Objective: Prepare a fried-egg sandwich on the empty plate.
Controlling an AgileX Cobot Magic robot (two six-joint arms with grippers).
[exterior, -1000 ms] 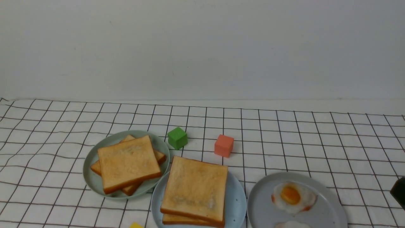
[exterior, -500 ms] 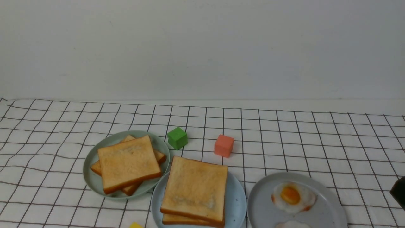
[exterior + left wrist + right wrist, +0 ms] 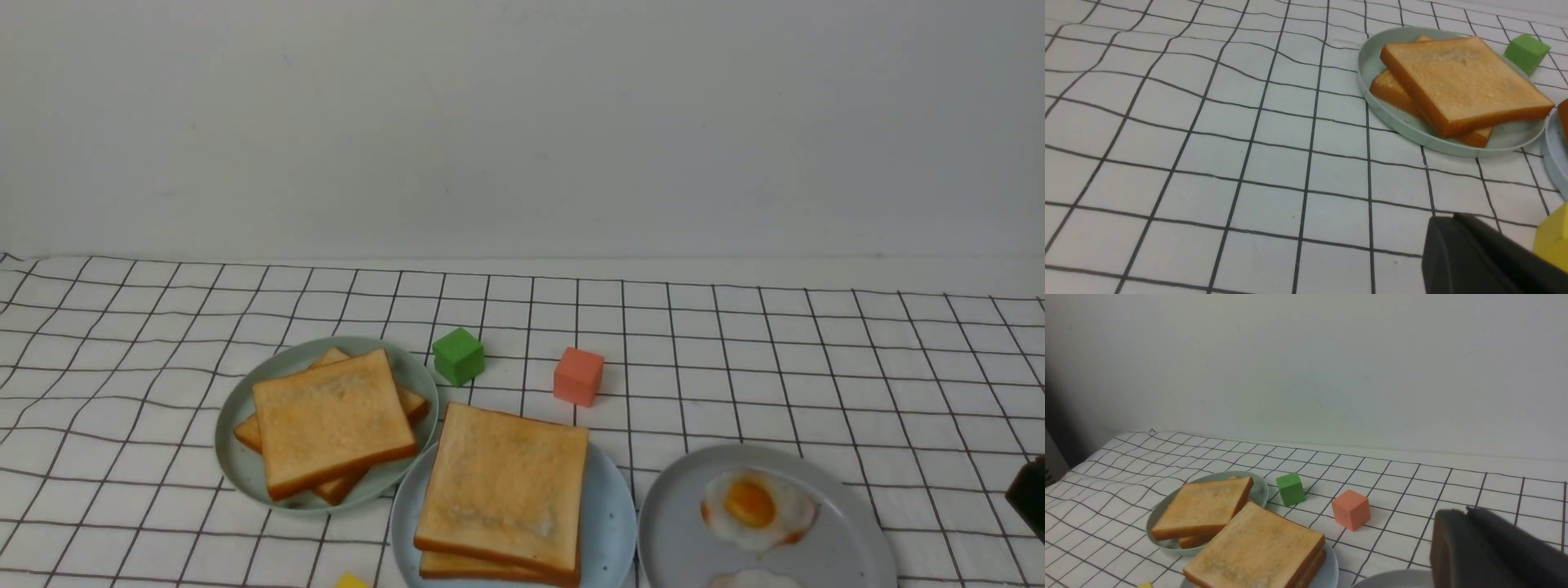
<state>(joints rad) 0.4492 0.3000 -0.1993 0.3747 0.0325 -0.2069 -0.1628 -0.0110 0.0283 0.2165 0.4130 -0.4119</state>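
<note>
The pale blue plate (image 3: 611, 523) stands at the front centre and carries two stacked toast slices (image 3: 506, 486), the fried-egg sandwich; what lies between them is hidden. The right wrist view shows the same stack (image 3: 1257, 547). My left gripper (image 3: 1453, 218) hovers over bare cloth beside a yellow block (image 3: 1553, 239), its dark fingers pressed together and holding nothing. It is out of the front view. My right gripper (image 3: 1466, 512) is near the grey plate's edge, jaws together with nothing between them. Only a dark corner of it (image 3: 1030, 494) shows at the front view's right edge.
A sage-green plate (image 3: 245, 465) on the left holds two more toast slices (image 3: 331, 420). A grey plate (image 3: 678, 531) on the right holds a fried egg (image 3: 755, 506) and part of another (image 3: 751, 580). A green cube (image 3: 458, 355) and a red cube (image 3: 578, 376) sit behind the plates.
</note>
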